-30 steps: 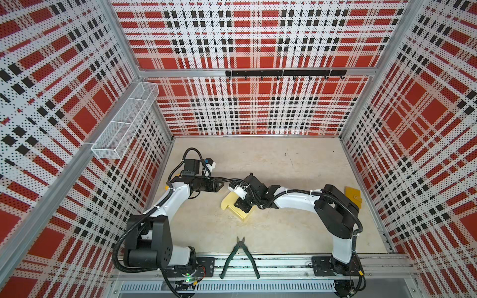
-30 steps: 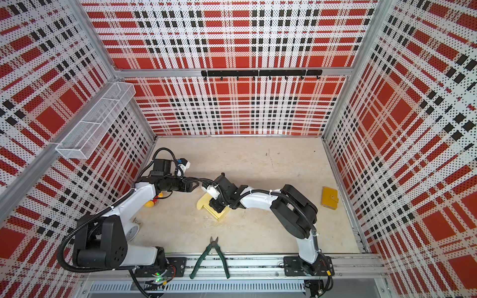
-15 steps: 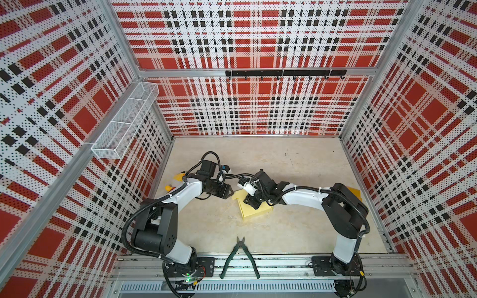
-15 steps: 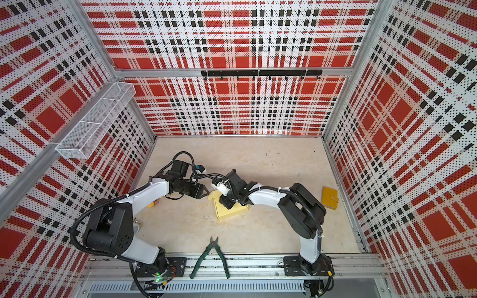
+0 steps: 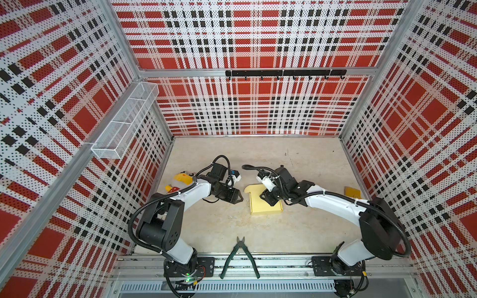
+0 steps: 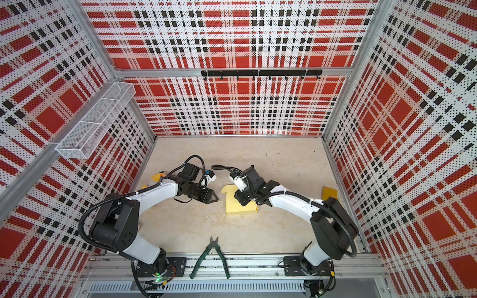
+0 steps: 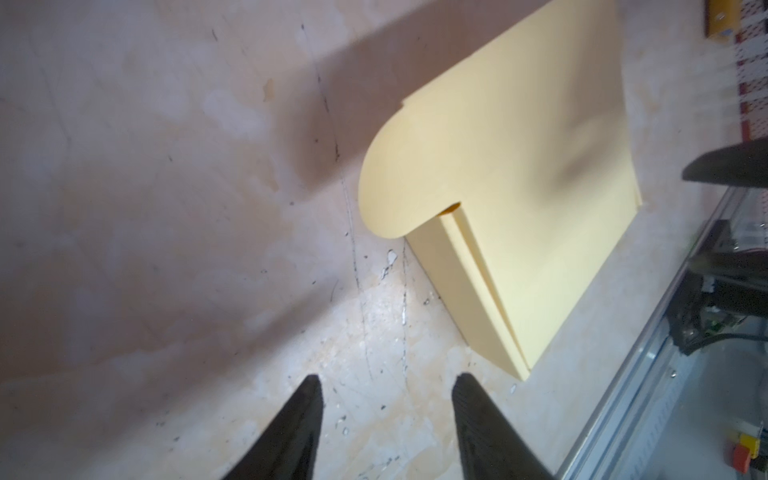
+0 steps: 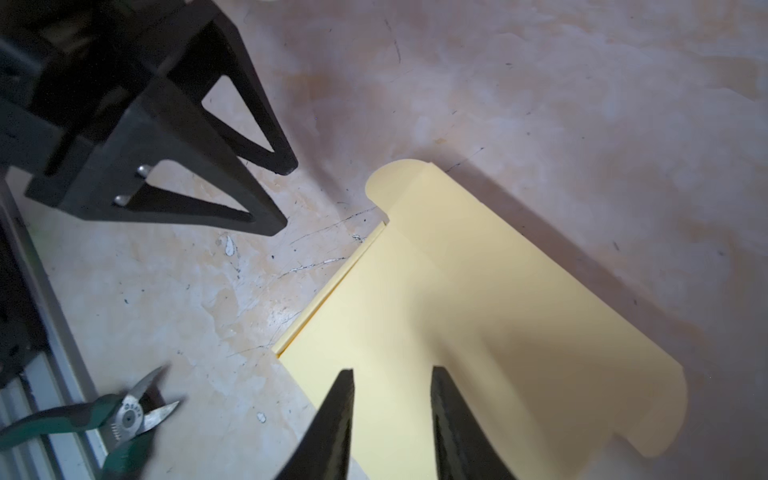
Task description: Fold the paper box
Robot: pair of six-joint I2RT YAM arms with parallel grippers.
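The paper box [image 5: 263, 206] [image 6: 240, 207] is pale yellow and lies flat on the tabletop with its lid folded down. A rounded flap sticks out at its far left corner [image 7: 399, 187]. My right gripper [image 5: 267, 199] [image 6: 242, 200] hovers over the lid near the box's right side. In its wrist view the right gripper [image 8: 392, 370] is open, with only the box [image 8: 457, 299] behind the gap. My left gripper [image 5: 240, 200] [image 6: 216, 198] [image 7: 386, 380] is open and empty. It points at the box [image 7: 519, 199] from a short gap on the left, not touching it.
Green-handled pliers [image 5: 240, 255] [image 6: 210, 254] lie at the front edge by the rail. A yellow plush toy [image 5: 180, 180] sits behind the left arm. A small orange-yellow flat piece [image 5: 352, 192] lies by the right wall. A wire basket [image 5: 124, 129] hangs on the left wall.
The box has slid to the right and now lies flatter with its lid down. Both grippers moved right with it, and the left gripper now stands apart from the box.
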